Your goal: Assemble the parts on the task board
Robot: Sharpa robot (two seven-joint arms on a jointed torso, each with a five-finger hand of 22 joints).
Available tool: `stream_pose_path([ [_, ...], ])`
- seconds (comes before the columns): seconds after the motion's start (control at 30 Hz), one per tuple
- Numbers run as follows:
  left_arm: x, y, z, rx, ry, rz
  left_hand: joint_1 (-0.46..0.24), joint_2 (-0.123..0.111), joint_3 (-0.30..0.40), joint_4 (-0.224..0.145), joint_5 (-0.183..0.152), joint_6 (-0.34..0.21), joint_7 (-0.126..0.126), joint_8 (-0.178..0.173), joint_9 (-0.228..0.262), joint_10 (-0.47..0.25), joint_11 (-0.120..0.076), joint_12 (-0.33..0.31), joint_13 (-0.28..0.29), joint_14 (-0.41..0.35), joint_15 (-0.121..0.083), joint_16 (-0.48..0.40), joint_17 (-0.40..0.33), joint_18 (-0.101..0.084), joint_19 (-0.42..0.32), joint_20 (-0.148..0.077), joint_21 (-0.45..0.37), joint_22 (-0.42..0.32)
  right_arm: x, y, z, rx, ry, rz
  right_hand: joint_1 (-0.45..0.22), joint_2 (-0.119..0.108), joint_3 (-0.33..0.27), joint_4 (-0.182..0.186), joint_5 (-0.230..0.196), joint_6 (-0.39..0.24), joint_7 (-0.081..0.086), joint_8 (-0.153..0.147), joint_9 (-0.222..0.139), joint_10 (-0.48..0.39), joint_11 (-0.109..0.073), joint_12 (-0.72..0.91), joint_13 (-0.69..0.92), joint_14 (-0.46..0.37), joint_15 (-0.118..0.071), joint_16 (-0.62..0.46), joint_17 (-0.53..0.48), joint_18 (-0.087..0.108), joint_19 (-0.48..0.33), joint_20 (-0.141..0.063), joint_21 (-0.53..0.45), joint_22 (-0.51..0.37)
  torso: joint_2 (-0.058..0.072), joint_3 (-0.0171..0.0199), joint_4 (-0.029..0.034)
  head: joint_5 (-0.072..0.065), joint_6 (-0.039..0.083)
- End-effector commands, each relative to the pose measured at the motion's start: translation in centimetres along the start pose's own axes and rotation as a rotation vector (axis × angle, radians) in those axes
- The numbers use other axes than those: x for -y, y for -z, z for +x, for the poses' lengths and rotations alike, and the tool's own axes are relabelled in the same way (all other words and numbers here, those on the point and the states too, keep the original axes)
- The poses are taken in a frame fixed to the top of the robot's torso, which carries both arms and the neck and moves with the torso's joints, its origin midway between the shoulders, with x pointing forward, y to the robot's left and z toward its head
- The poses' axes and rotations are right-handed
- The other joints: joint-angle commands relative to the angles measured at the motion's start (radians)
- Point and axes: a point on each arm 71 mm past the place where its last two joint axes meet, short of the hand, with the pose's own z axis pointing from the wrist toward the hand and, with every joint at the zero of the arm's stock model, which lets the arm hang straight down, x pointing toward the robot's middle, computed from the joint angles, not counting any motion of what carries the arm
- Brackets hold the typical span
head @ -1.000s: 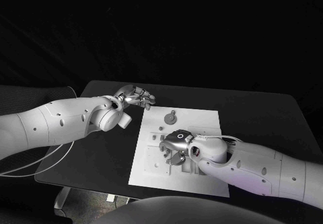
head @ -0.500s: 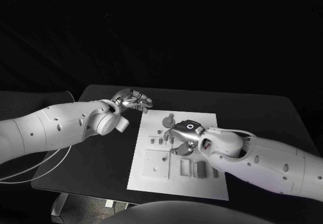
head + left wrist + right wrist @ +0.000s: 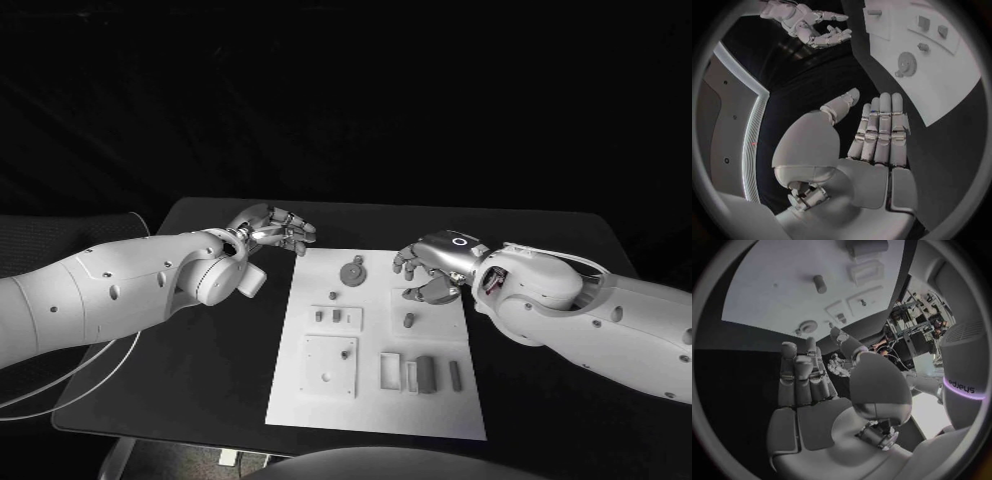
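I am hovering both my left hand [image 3: 277, 228] and right hand [image 3: 428, 268], released and grasping nothing, at the far end of the board [image 3: 433, 410], where the gear [image 3: 353, 270] and other parts [image 3: 418, 374] are lying seemingly unassembled.

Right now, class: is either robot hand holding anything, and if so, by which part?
Nothing is held. The left hand and right hand are both empty, fingers apart, at the task board's far end.

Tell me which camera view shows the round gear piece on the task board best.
The head view: the gear lies unobstructed near the task board's far end, between the two hands. The left wrist view shows the gear too, toothed edge visible but bent by the fisheye. The right wrist view shows it small, by the board's edge.
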Motion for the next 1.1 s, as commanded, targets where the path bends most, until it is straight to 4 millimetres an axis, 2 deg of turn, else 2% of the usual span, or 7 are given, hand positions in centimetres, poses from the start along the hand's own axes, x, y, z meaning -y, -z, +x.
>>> stream_pose_path([
  [0.03,0.2,-0.1,0.1,-0.005,0.007,0.011,0.006,-0.001,0.004,0.001,0.005,-0.006,0.001,0.006,-0.001,0.002,0.003,-0.002,-0.001,0.005,0.002,-0.006,0.001,0.019,0.007,0.0,-0.004,0.001,0.7,0.3,0.3,-0.035,-0.035,0.012,0.0,-0.009,-0.007,0.002,0.002,0.005,0.0,0.007,0.0,0.004,0.001,0.002,0.0,0.007,0.002,0.002,-0.002,0.024,0.001,-0.006,0.004,0.018,0.001,0.0009,0.0013,-0.005,0.003],
  [0.27,0.2,-0.1,0.1,-0.003,0.006,0.012,0.006,-0.001,0.004,0.001,0.005,-0.006,0.001,0.006,-0.001,0.002,0.003,-0.002,-0.001,0.006,0.002,-0.007,0.002,0.019,0.008,0.0,-0.004,0.001,1.0,0.5,1.5,-0.073,-0.043,0.019,-0.01,-0.018,-0.01,0.006,0.003,0.001,0.001,0.006,-0.003,-0.005,0.004,-0.005,-0.003,0.005,0.005,0.0,-0.003,0.024,-0.002,-0.004,0.002,0.017,0.001,0.0011,0.0012,-0.009,0.003],
  [0.37,0.2,-0.1,0.1,-0.004,0.007,0.013,0.006,-0.001,0.004,0.002,0.005,-0.006,0.001,0.006,-0.001,0.003,0.003,-0.002,-0.001,0.006,0.002,-0.007,0.002,0.019,0.008,0.0,-0.004,0.001,0.9,0.5,2.7,-0.113,-0.04,0.024,-0.008,-0.019,-0.008,0.005,0.003,0.0,0.0,0.006,-0.004,-0.01,0.006,-0.008,-0.004,0.004,0.007,-0.001,-0.004,0.024,-0.003,-0.004,0.0,0.017,0.001,0.0008,0.0018,-0.009,0.002],
  [0.6,0.2,-0.1,0.1,-0.002,0.007,0.012,0.006,-0.001,0.004,0.002,0.006,-0.006,0.001,0.006,-0.001,0.003,0.003,-0.002,-0.001,0.006,0.002,-0.007,0.003,0.019,0.008,0.0,-0.004,0.001,1.1,0.6,4.7,-0.179,0.009,0.039,-0.009,-0.025,-0.006,0.005,0.003,-0.009,-0.001,0.005,-0.009,-0.023,0.013,-0.019,-0.012,-0.005,0.014,-0.003,-0.004,0.024,-0.012,-0.001,-0.004,0.017,0.001,-0.0016,0.0037,-0.011,-0.003],
  [0.87,0.2,0.0,0.0,0.0,0.007,0.011,0.006,-0.001,0.004,0.002,0.006,-0.006,0.001,0.006,-0.002,0.003,0.003,-0.002,-0.001,0.006,0.002,-0.008,0.004,0.019,0.008,0.0,-0.004,0.001,0.9,0.6,5.4,-0.193,0.027,0.035,-0.01,-0.03,-0.005,0.006,0.003,-0.012,-0.004,0.006,-0.011,-0.031,0.018,-0.026,-0.018,-0.014,0.019,-0.004,-0.004,0.024,-0.018,0.002,-0.006,0.017,0.001,-0.0024,0.0036,-0.011,-0.007],
  [1.0,0.2,0.0,0.0,-0.001,0.007,0.011,0.005,-0.001,0.004,0.002,0.005,-0.006,0.001,0.006,-0.002,0.003,0.003,-0.002,-0.001,0.006,0.002,-0.008,0.004,0.019,0.008,0.0,-0.004,0.001,0.6,0.3,5.8,-0.191,0.029,0.028,-0.008,-0.027,-0.003,0.006,0.003,-0.011,-0.008,0.008,-0.011,-0.031,0.019,-0.027,-0.019,-0.015,0.02,-0.003,-0.004,0.024,-0.019,0.003,-0.007,0.018,0.001,-0.0024,0.0036,-0.011,-0.007],
  [1.1,0.2,0.0,0.0,-0.001,0.007,0.011,0.005,-0.001,0.004,0.002,0.005,-0.006,0.001,0.006,-0.002,0.003,0.003,-0.002,-0.001,0.006,0.002,-0.008,0.005,0.019,0.008,0.0,-0.004,0.002,0.4,0.2,6.0,-0.192,0.031,0.028,0.0,-0.015,0.002,0.003,0.003,-0.003,-0.012,0.015,-0.01,-0.028,0.017,-0.026,-0.02,-0.015,0.018,-0.001,-0.003,0.024,-0.018,0.003,-0.005,0.018,0.001,-0.0025,0.0042,-0.011,-0.009],
])
